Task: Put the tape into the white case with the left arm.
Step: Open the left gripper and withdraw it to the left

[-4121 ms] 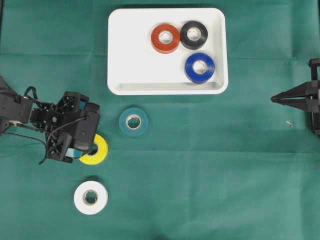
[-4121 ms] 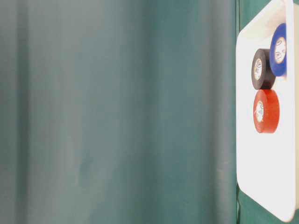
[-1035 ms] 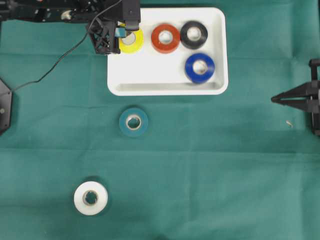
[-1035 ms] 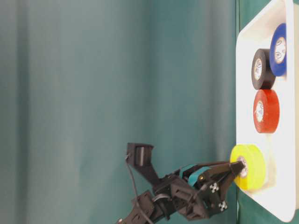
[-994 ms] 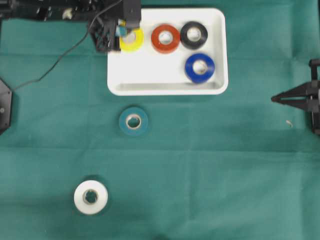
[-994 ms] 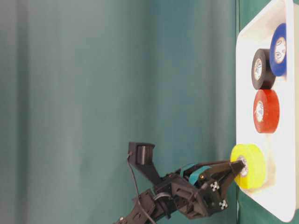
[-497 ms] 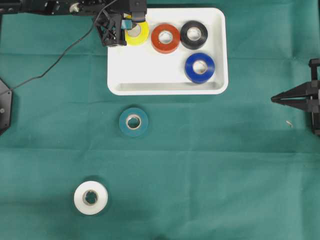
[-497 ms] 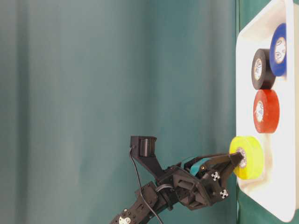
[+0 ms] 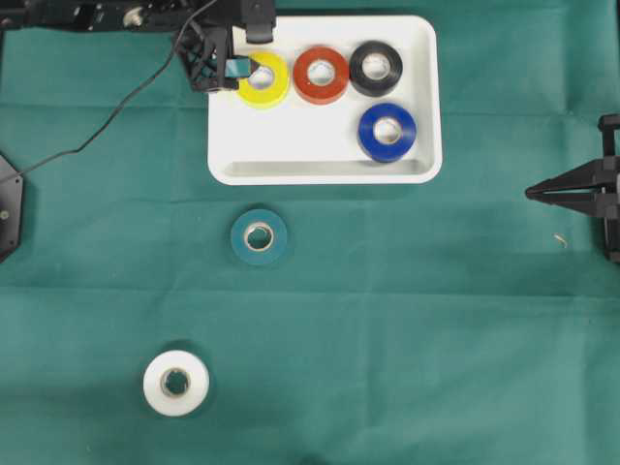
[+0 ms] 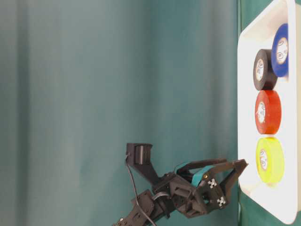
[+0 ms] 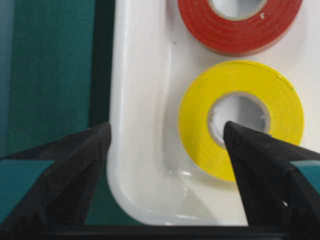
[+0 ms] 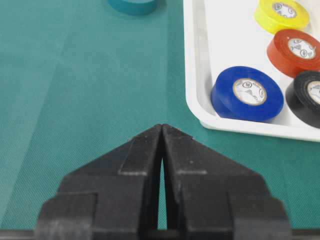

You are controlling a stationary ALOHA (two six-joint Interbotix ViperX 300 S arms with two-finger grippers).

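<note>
the counter point(image 9: 407, 320) wears a green cloth. the white case point(image 9: 291, 145) lies toward its far side and holds four rolls flat on its floor: the yellow tape point(image 9: 263, 79) in the left corner, a red roll point(image 9: 321, 74) just beside it, then a black roll point(image 9: 376, 67) and a blue roll point(image 9: 387, 131). the left arm point(image 9: 107, 15) reaches along the far edge, and its left hand point(image 9: 237, 53) is released, fingers spread, one outside the case rim and one over the yellow tape's core, gripping nothing. a teal roll point(image 9: 259, 236) and a white roll point(image 9: 175, 384) sit on the cloth outside the case. the right hand point(image 12: 162, 150) is clenched on nothing, well apart at the right edge.
</note>
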